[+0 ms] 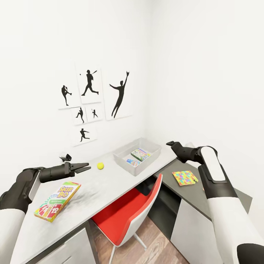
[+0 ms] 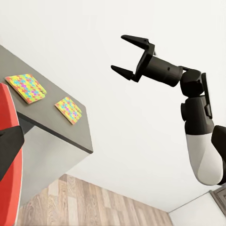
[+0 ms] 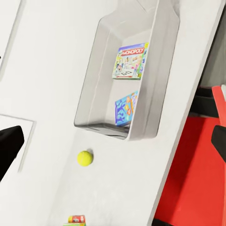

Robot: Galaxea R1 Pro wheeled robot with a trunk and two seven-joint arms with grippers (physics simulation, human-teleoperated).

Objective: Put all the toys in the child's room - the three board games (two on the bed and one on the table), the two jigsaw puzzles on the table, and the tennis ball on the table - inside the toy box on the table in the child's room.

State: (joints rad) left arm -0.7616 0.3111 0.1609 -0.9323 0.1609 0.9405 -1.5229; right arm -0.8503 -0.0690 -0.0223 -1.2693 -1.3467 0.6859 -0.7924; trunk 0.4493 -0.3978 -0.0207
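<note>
The toy box (image 1: 125, 166) stands on the table (image 1: 110, 181) with a white-and-green board game (image 1: 141, 154) and a smaller blue one (image 1: 133, 162) lying inside. The SKIP-BO game (image 1: 57, 201) lies on the table near its left end. The tennis ball (image 1: 100, 165) rests between it and the box. My left gripper (image 1: 87, 167) hovers open just left of the ball. Open and empty, my right gripper (image 1: 171, 143) hangs right of the box; the left wrist view also shows this right gripper (image 2: 118, 53). Two jigsaw puzzles (image 2: 26, 88) (image 2: 68, 109) lie on the lower dark cabinet (image 1: 220, 190). The bed is out of view.
A red and white chair (image 1: 132, 212) is pushed under the table below the toy box. Black player silhouettes (image 1: 119, 94) hang on the wall behind. A small dark part of my left arm shows against the table's back edge. Wooden floor (image 1: 154, 249) shows below.
</note>
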